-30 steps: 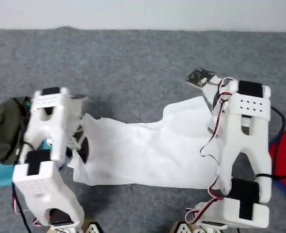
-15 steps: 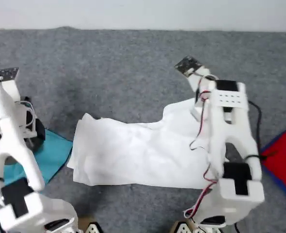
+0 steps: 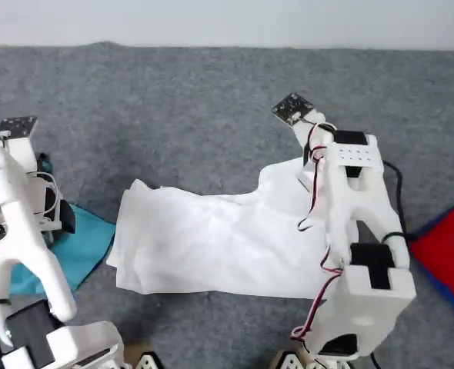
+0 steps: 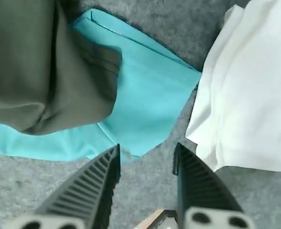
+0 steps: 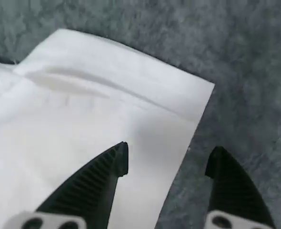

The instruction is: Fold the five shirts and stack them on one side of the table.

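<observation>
White shirt [image 3: 211, 242] spread on grey table [image 3: 173, 100], teal shirt [image 3: 88, 240] just beside.

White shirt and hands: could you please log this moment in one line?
white shirt: mid-table | left hand: open, by teal shirt edge | right hand: open, above white shirt edge

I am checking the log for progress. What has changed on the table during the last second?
The left arm swung left, off the spread white fabric shirt; the left gripper now hangs open over the edge of the turquoise fabric shirt. The right arm shifted slightly left, the right gripper open over the white sleeve. Both shirts and the red cloth stayed put.
</observation>
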Robot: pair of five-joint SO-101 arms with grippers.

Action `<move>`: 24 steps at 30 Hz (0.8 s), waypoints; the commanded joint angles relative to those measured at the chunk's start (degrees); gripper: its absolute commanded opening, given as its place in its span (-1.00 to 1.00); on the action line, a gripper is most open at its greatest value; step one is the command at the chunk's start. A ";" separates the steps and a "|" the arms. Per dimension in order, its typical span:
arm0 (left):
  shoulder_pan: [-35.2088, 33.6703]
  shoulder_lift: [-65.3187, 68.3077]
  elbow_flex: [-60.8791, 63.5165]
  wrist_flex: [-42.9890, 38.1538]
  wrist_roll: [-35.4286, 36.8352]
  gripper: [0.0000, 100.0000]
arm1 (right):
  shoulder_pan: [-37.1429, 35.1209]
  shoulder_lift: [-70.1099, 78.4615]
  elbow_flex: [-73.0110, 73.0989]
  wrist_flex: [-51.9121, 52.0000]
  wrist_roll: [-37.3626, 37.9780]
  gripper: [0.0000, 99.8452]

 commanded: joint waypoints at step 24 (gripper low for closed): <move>-0.62 -2.90 8.13 1.76 -0.09 -0.64 | 6.99 2.95 -6.15 -0.92 -0.53 -0.93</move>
